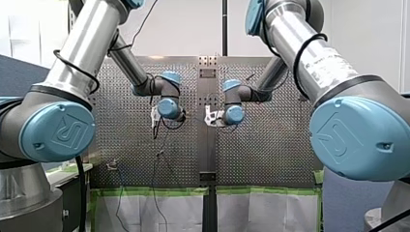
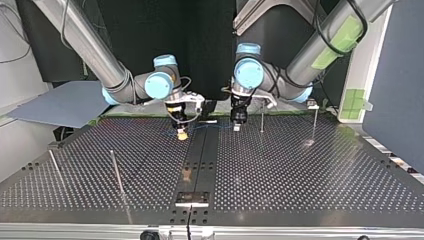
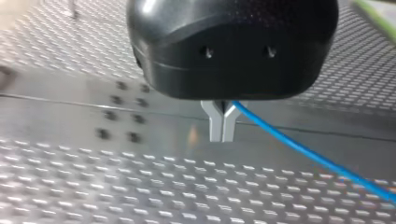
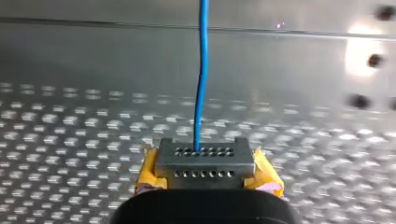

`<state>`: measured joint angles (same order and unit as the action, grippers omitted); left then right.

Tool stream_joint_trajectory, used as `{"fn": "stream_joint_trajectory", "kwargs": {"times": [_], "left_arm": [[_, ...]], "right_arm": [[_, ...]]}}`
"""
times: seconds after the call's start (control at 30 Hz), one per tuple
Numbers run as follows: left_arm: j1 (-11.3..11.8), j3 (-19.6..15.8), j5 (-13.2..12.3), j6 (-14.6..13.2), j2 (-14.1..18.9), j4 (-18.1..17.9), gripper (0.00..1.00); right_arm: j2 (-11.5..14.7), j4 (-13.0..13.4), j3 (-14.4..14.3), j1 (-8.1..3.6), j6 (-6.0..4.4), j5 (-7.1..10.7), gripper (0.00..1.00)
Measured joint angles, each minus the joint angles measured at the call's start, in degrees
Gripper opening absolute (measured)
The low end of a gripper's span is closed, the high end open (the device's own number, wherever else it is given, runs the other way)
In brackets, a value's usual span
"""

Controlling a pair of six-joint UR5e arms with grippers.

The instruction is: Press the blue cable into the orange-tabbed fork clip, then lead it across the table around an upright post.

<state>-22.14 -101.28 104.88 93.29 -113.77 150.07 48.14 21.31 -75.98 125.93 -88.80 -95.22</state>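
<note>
Your two arms hold the blue cable (image 2: 210,127) stretched between them at the upper middle of the top view, low over the perforated table (image 2: 300,180). Your left gripper (image 3: 222,127) has its metal fingers pressed together on the cable, which leaves the base of the fingers at a slant. Your right gripper (image 4: 205,163) holds it at a dark block with holes, between yellow pieces, and the line runs straight ahead from the block.

The orange-tabbed fork clip cannot be picked out with any certainty. A small brownish object (image 2: 187,175) on the central strip (image 2: 200,150), at the lower middle of the top view, may be it, but it is too small to tell. Judged from this, the pressing-in is not yet done, and aiming at the wrong spot is your first risk.

The second is the grip. The left fingers hold the cable near their base but are narrow, so a pull from the right arm, or a sideways drag, could slide it out. If the arms draw apart while both grips hold, the short span could be overstrained.

The third is the surroundings. An upright post (image 2: 261,119) stands just beside the left gripper at the upper right of the top view, with a second post (image 2: 315,122) further right. A wide swing there could catch the cable on the wrong side of a post or knock the post with the wrist. The two grippers also sit near each other, so a closing move risks contact.
</note>
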Motion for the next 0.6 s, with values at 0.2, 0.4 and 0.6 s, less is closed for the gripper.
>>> {"fn": "stream_joint_trajectory", "kwargs": {"times": [0.2,0.4,0.6], "left_arm": [[-0.27,1.71,0.20,1.28,3.71,1.88,0.02],[-0.48,2.77,0.38,1.29,6.91,3.65,0.02],[-0.64,3.91,0.95,1.23,10.39,4.70,0.02]], "right_arm": [[3.54,-0.52,-0.01,0.05,-0.04,0.05,0.00],[7.18,-0.48,0.00,0.13,-0.07,0.10,0.00],[10.86,-0.42,0.01,0.19,-0.07,0.16,0.00]]}}
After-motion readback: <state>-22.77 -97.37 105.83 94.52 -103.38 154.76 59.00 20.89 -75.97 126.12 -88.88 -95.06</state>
